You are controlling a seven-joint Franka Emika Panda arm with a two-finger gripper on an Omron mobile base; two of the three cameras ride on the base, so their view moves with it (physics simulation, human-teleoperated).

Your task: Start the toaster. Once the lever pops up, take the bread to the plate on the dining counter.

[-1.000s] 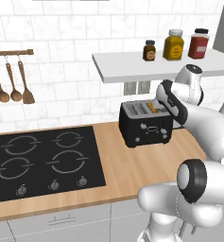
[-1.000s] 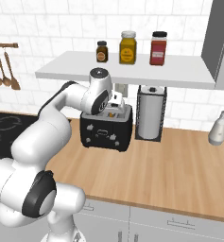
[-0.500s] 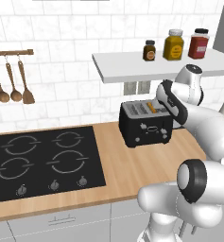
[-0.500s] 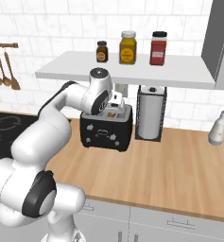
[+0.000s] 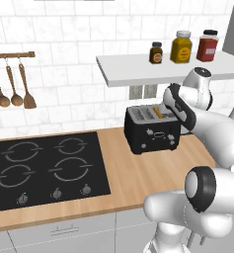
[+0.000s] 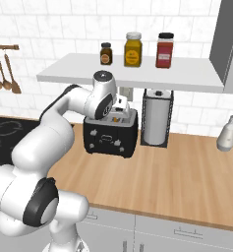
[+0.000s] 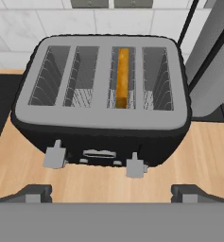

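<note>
Toaster (image 7: 101, 101) is sitting right under your hand (image 6: 119, 105), which hovers above its top; in the hand view you're looking pretty much straight down into the slots. The two dark fingertips (image 7: 30, 193) poke up at the bottom corners of that view, spread wide with nothing between them, on the near side of the toaster's front panel.

Bread (image 7: 122, 76) is down in the toaster, standing on edge, so you only see its orange-brown crust as a thin strip. It's in the third opening from the left in the hand view. The strip's long axis runs front to back along the slot, from the lever side toward the tiled wall.

You can see both levers (image 7: 55, 156) sticking out of the front face, one toward each end.

From the base views the toaster stands on the wooden tabletop (image 6: 187, 172) close to the wall, under the white shelf (image 5: 138, 69) with three jars. The black stovetop (image 5: 44, 165) is to its left, and the paper towel holder (image 6: 156, 118) is just beside it on the right.
</note>
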